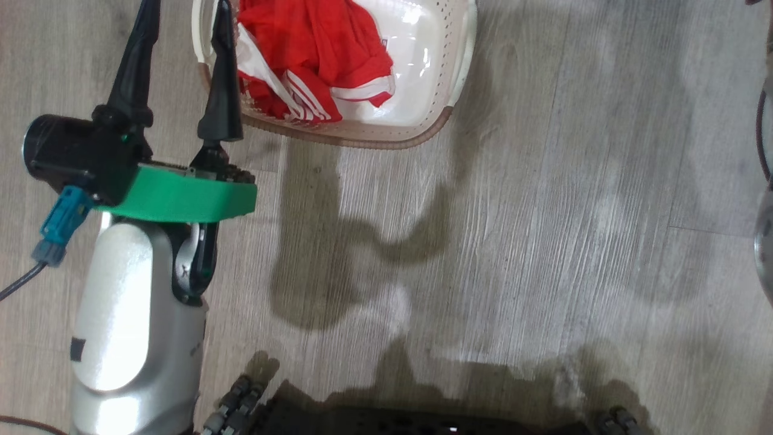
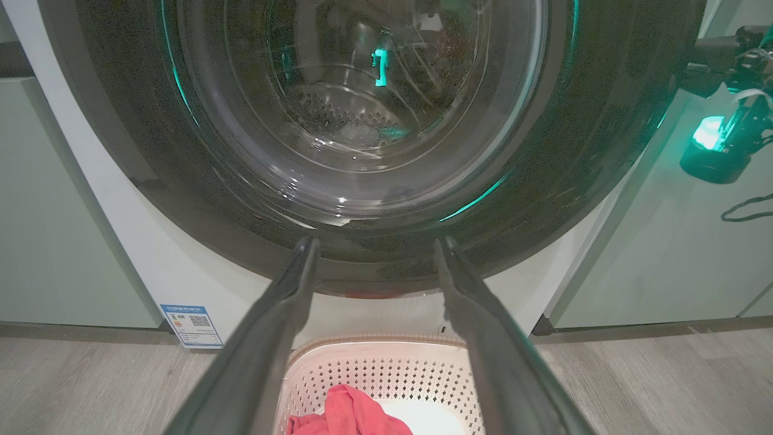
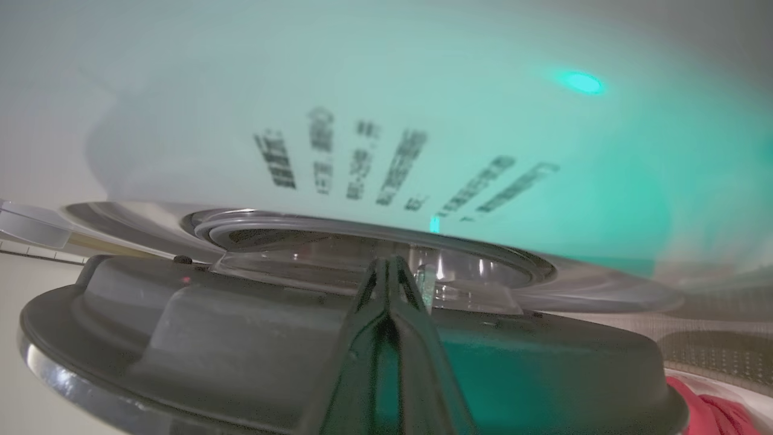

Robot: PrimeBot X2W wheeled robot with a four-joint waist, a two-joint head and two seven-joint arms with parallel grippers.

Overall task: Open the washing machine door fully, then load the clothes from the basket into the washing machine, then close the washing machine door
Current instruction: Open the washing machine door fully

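The washing machine door [image 2: 181, 181], a glossy black ring around clear glass, faces my left wrist camera on the white washing machine [image 2: 151, 260]. Its right side stands a little way out from the front. My right gripper [image 3: 386, 261] is shut, and its fingers lie on the door's grey inner face [image 3: 241, 326] below the glass bowl [image 3: 338, 254]. My left gripper [image 1: 184, 9] is open and holds nothing, its fingers over the left rim of the basket [image 1: 416, 130]. The red clothes [image 1: 314, 54] lie inside the basket [image 2: 386, 368], directly below the door.
Pale green cabinets [image 2: 54, 229] flank the machine on both sides. A blue sticker [image 2: 193, 326] sits low on the machine's front. Grey wood-look floor [image 1: 513, 241] spreads to the right of the basket. My right wrist [image 2: 718, 142] glows green by the door's right edge.
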